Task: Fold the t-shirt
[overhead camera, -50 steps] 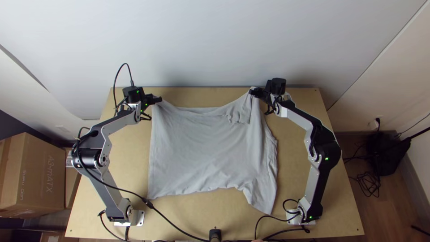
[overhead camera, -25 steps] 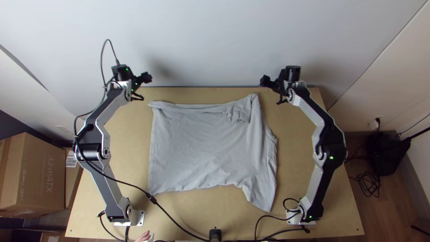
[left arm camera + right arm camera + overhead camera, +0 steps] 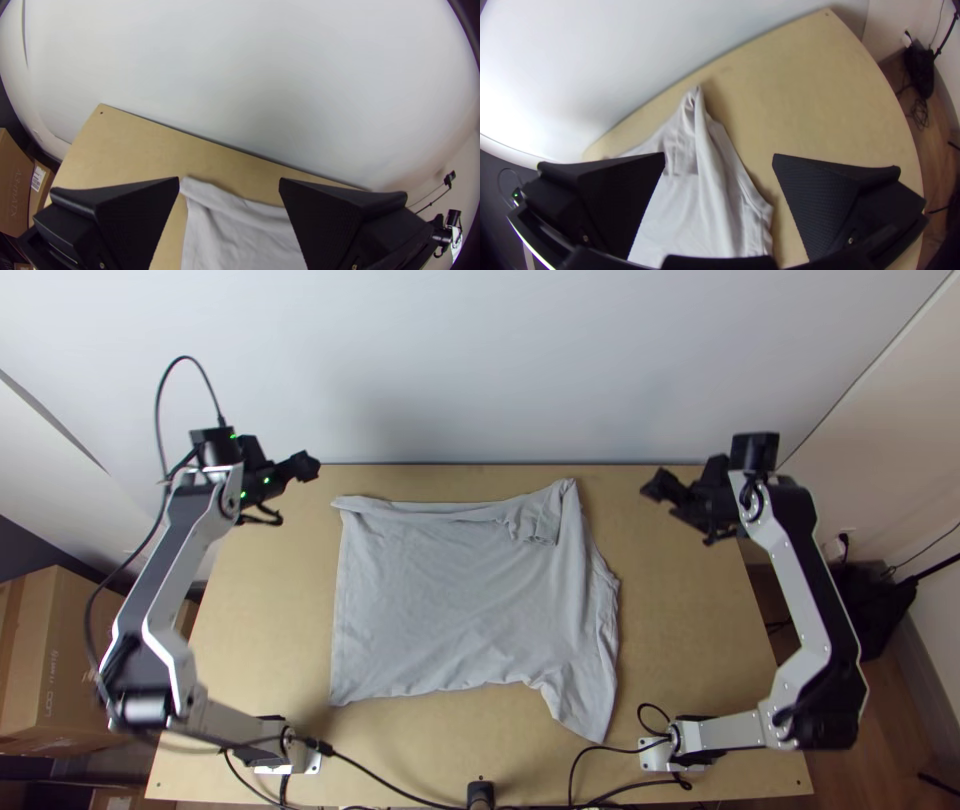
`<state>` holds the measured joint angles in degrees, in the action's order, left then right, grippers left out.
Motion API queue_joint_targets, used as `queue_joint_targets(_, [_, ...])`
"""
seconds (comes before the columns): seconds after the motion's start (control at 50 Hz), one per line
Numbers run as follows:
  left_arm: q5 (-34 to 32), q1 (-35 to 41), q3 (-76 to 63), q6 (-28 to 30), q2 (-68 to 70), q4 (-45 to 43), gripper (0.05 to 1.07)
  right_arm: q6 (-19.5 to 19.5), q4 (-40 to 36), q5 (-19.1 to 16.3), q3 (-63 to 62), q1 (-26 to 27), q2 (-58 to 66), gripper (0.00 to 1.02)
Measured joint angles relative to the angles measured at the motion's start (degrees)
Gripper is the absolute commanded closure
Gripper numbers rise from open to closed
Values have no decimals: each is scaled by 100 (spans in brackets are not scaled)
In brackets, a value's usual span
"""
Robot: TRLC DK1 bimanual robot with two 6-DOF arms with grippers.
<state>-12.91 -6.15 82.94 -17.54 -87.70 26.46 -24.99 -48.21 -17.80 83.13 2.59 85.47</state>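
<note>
Over the table's far left part hangs my left gripper (image 3: 305,467), clear of the light grey t-shirt (image 3: 450,600). My right gripper (image 3: 655,485) is above the far right part, to the right of the cloth. The shirt lies mostly flat mid-table, its far edge rolled over, a small bunched fold near the far right corner and a flap pointing toward the near right. In the left wrist view, my left gripper (image 3: 229,182) stands open, the shirt (image 3: 240,230) beyond its gap. The right wrist view has my right gripper (image 3: 719,157) open, with the shirt (image 3: 680,210) below.
The wooden table (image 3: 690,610) shows bare wood on both sides of the shirt. A wall (image 3: 480,360) rises behind its far edge. A cable (image 3: 400,785) runs along the near edge. Cardboard boxes (image 3: 60,670) stand on the floor at the left.
Both grippers let go of the shirt's far corners and drew back outward, the left arm to the left and the right arm to the right. The far edge settled onto the table.
</note>
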Motion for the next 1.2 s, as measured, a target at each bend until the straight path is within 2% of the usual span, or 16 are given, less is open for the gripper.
queue_joint_targets(0.04, [0,15,-299,55,481,90,11,107,-76,-26,-396,13,-264,5])
queue_joint_targets(0.16, [0,162,-949,170,1672,511,11,391,-282,-107,-1582,-15,-1215,21])
queue_joint_targets(0.3, [-20,328,-1381,214,2863,1115,11,494,-428,-114,-2608,-70,-2273,52])
queue_joint_targets(0.34, [-20,332,-1399,214,3080,1322,11,501,-450,-114,-2828,-94,-2535,55])
queue_joint_targets(0.46, [-15,330,-1484,238,3530,1683,17,542,-507,-114,-3289,-243,-2889,54])
queue_joint_targets(0.56, [-11,330,-1773,398,3845,1891,17,557,-549,-114,-3582,-439,-2883,53])
queue_joint_targets(0.62, [4,315,-1923,507,3969,2063,17,557,-581,-114,-3735,-535,-2881,47])
queue_joint_targets(0.82, [44,229,-2190,841,4221,2315,17,605,-562,-109,-4015,-673,-2736,47])
queue_joint_targets(1.2, [153,74,-2249,957,4310,2361,16,623,17,85,-4518,-1010,-2190,47])
